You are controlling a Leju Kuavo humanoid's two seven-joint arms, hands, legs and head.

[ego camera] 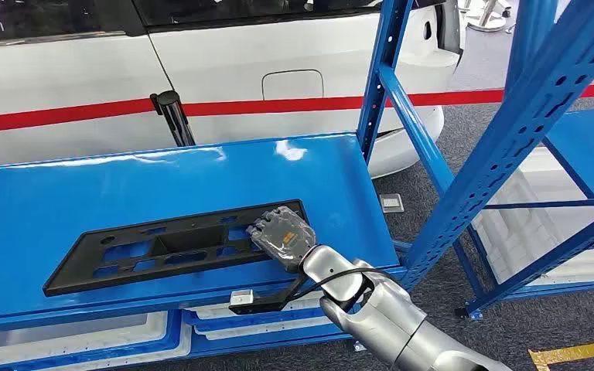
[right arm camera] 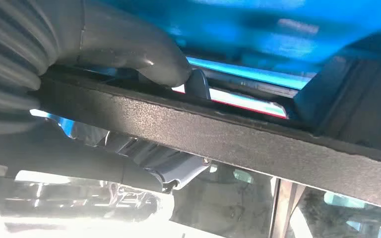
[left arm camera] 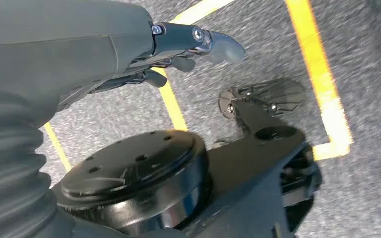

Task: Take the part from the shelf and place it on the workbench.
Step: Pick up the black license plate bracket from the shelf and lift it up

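Observation:
A long, flat black plastic part (ego camera: 162, 247) with several cut-outs is held above the blue shelf (ego camera: 124, 185), running from left to right. My right hand (ego camera: 282, 236) is at the part's right end and grips it. In the right wrist view the thumb (right arm camera: 144, 54) lies on one face of the part's edge (right arm camera: 228, 129) and the darker fingers (right arm camera: 129, 163) lie on the other face. My left hand (left arm camera: 178, 49) hangs over the grey floor, fingers apart, holding nothing.
A white car with a red barrier belt in front of it stands right behind the shelf. Blue perforated uprights (ego camera: 510, 124) rise to the right of my arm, with another blue shelf (ego camera: 588, 147) beyond. White bins (ego camera: 85, 336) sit under the shelf. Yellow tape lines (left arm camera: 322, 74) mark the floor.

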